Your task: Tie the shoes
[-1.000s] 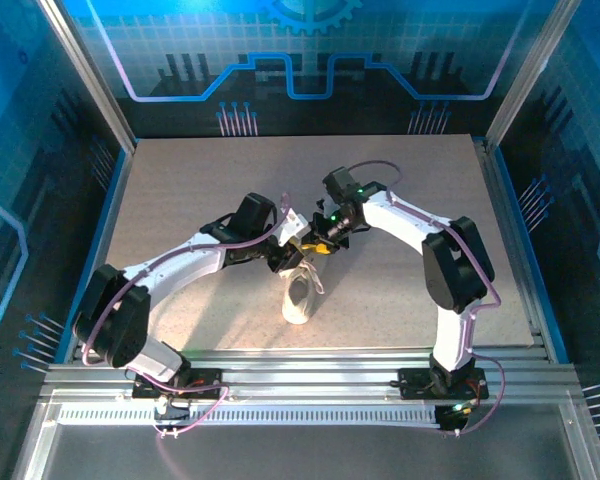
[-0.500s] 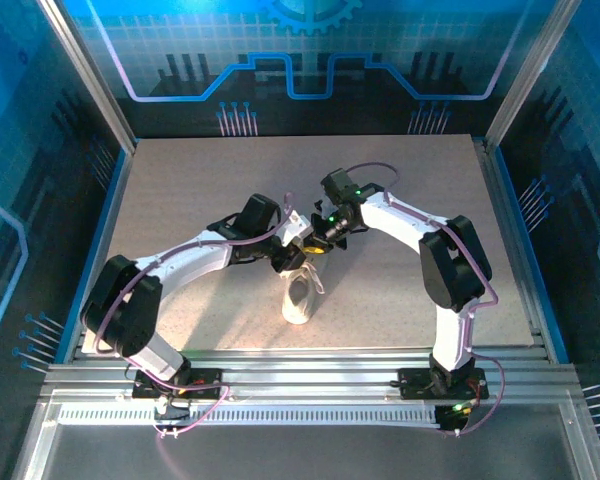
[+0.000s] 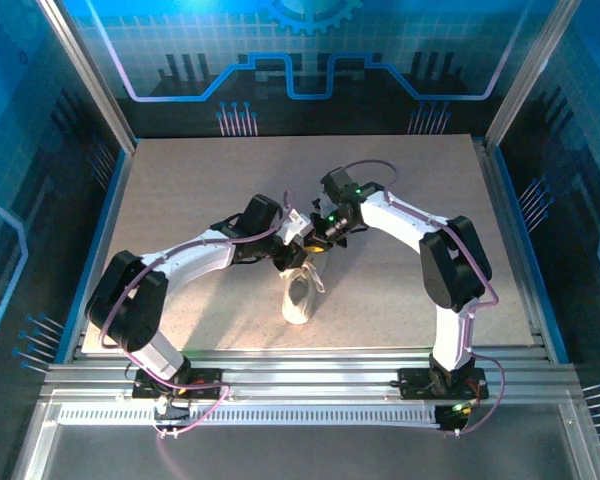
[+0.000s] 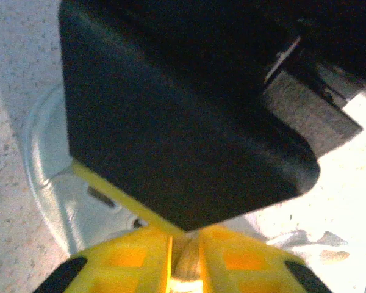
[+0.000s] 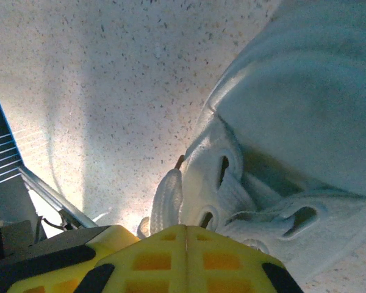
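1. Top external view: we see the white sneaker (image 3: 300, 297) lying on the speckled table (image 3: 180, 200), about midway between the two arms and nearer their bases than the far edge.
2. Its far end sits under the left claw (image 3: 286, 260) and the right claw (image 3: 312, 245), which meet there almost tip to tip (each reaching in from its own side).
3. From the right wrist we look down on the upper. There are dark eyelets (image 5: 222, 171) in the white flaps, and a thick white lace (image 5: 166, 201) curls up just beside the yellow fingertips (image 5: 152, 259).
4. The right claw's fingers are pressed flat together with no gap; we cannot tell whether the lace is caught between them.
5. From the left wrist, the left claw is closed down to a narrow slit, and a pale strand is pinched in that slit (it looks like a lace).
6. A black housing (image 4: 171, 122) looms just above those fingers, and the sneaker's pale side shows beyond it on the left.
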Motion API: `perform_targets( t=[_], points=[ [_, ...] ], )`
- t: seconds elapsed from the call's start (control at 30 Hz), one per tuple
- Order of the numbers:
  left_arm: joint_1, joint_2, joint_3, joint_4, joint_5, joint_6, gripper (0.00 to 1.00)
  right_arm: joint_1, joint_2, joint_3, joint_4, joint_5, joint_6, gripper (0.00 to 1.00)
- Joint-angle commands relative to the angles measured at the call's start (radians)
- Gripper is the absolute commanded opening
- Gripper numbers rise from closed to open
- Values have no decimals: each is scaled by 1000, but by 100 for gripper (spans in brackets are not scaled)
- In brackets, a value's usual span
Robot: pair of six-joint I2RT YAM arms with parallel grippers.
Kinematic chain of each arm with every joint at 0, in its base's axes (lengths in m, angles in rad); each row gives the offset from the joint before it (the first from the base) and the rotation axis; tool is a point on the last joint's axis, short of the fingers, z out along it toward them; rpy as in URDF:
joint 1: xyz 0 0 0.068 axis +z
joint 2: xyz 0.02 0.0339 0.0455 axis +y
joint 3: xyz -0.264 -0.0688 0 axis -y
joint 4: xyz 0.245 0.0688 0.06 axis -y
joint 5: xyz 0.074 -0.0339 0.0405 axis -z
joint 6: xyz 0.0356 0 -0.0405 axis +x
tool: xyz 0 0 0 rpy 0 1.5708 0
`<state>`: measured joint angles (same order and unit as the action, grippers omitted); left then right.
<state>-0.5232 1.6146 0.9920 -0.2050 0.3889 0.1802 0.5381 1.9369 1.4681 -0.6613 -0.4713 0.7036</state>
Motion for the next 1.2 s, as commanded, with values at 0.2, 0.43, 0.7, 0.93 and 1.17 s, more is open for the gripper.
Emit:
perform_targets(
  t=[0.2, 0.43, 0.7, 0.93, 1.17],
  points=[
    [8, 36, -12, -64, -42, -51, 17, -5, 3, 81, -47, -26, -82, 0],
    [8, 27, -27, -80, -51, -77, 16, -15, -3, 76, -36, -41, -90, 0],
    [8, 22, -35, -84, -53, -91, 17, -28, -1, 78, -28, -50, -105, 0],
    [9, 19, -41, -81, -46, -99, 17, -44, 14, 89, -42, -52, -134, 0],
    [6, 18, -56, -79, -44, -115, 18, -73, 54, 168, -107, -57, -193, 0]
  ],
)
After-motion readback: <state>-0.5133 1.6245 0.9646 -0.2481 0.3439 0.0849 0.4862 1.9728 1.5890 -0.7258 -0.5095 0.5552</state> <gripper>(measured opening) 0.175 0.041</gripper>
